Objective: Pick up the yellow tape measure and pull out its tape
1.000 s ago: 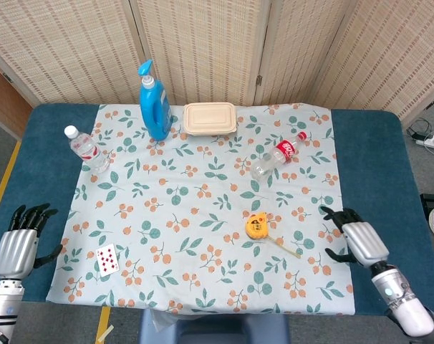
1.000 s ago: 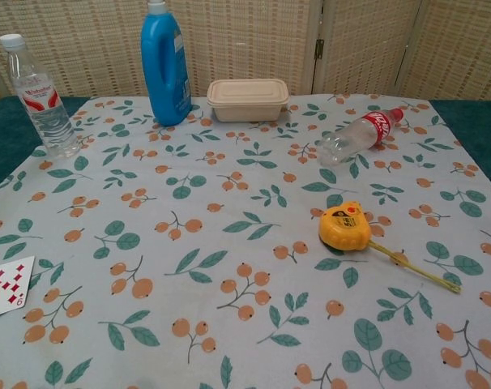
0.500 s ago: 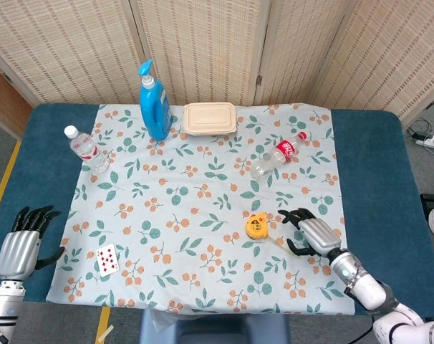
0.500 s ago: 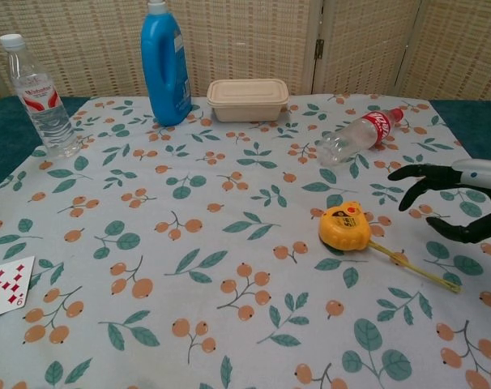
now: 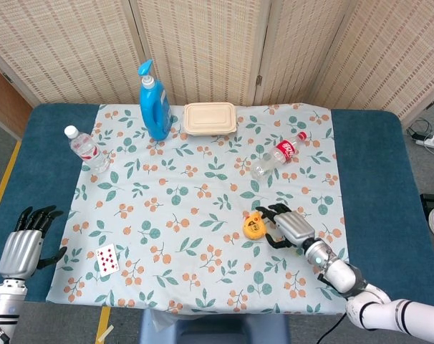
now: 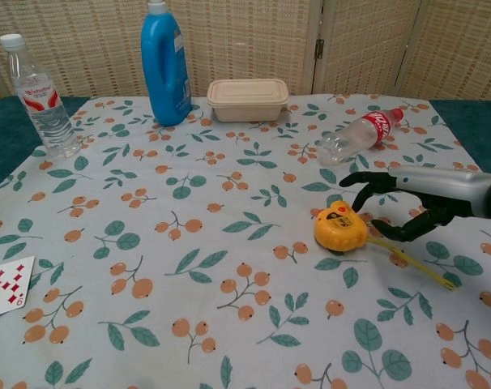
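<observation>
Floral cloth (image 5: pixel 203 201) covers a blue table (image 5: pixel 374 158) – woven screens (image 5: pixel 203 43) stand behind. Right hand (image 5: pixel 288 226), fingers spread and empty, sits just beside the yellow tape measure (image 5: pixel 254 226); left hand (image 5: pixel 23 247) hangs open at the table's near-left edge

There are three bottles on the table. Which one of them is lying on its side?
The clear bottle with the red cap and red label, beyond the right hand. The blue detergent bottle and the clear water bottle at the left both stand upright.
</observation>
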### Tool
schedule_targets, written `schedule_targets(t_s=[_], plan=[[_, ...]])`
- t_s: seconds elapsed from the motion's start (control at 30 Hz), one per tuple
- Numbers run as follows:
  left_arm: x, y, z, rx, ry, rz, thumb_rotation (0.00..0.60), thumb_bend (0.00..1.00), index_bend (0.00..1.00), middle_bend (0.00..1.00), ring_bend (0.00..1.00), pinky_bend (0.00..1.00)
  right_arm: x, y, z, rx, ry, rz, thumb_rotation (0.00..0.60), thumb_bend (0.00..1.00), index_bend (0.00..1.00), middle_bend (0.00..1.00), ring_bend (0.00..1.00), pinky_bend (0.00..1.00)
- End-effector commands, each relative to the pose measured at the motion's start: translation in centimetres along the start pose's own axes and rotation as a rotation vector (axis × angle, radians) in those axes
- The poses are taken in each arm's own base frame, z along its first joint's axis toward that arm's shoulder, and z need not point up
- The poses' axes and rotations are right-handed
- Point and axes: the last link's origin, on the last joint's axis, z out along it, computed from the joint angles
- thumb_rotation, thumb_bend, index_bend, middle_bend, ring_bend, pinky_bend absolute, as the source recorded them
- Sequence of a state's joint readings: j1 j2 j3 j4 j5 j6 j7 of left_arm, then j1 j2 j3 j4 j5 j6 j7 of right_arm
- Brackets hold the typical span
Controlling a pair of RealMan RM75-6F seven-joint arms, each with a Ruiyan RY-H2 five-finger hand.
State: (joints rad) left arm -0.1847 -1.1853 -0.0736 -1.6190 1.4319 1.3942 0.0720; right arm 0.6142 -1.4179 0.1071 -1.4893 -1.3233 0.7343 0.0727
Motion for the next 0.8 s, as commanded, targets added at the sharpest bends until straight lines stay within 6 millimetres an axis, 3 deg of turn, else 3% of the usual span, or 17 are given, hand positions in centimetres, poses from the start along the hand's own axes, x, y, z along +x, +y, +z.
schedule_targets(t_s=[0.03, 0.4, 0.6, 0.73, 0.8], plan=[[-0.1, -0.1, 0.0, 0.004, 0.002, 0.005, 0.6, 0.3, 0.22, 0.16, 0.15, 0.0, -0.1, -0.9, 1.0, 0.015, -0.009, -0.015, 0.455, 0.6, 0.0, 0.24, 0.08, 0.0], [-0.2, -0.8, -0.3, 0.023, 0.004, 0.002, 0.6, 0.3, 0.22, 0.16, 0.15, 0.0, -1.0, -4.7, 2.5, 0.117, -0.048, -0.089, 0.452, 0.6, 0.0, 0.24, 0.08, 0.0], [-0.3, -1.2, -0.5, 0.032, 0.003, -0.002, 0.6, 0.3, 0.22, 0.16, 0.15, 0.0, -0.2, -3.5, 1.3, 0.074, 0.077, -0.116, 0.436, 0.59, 0.0, 0.12, 0.06, 0.0], [-0.4, -1.2, -0.5, 0.03, 0.002, -0.006, 0.6, 0.3, 0.21, 0.16, 0.15, 0.0, -0.5, -2.4, 0.2, 0.04, 0.143, -0.146, 0.443, 0.46, 0.0, 0.01, 0.01, 0.0], [-0.4, -1.2, -0.6, 0.026, 0.002, -0.016, 0.6, 0.3, 0.21, 0.16, 0.15, 0.0, -0.9, -2.0, -0.3, 0.029, 0.157, -0.153, 0.448, 0.4, 0.0, 0.0, 0.0, 0.0]])
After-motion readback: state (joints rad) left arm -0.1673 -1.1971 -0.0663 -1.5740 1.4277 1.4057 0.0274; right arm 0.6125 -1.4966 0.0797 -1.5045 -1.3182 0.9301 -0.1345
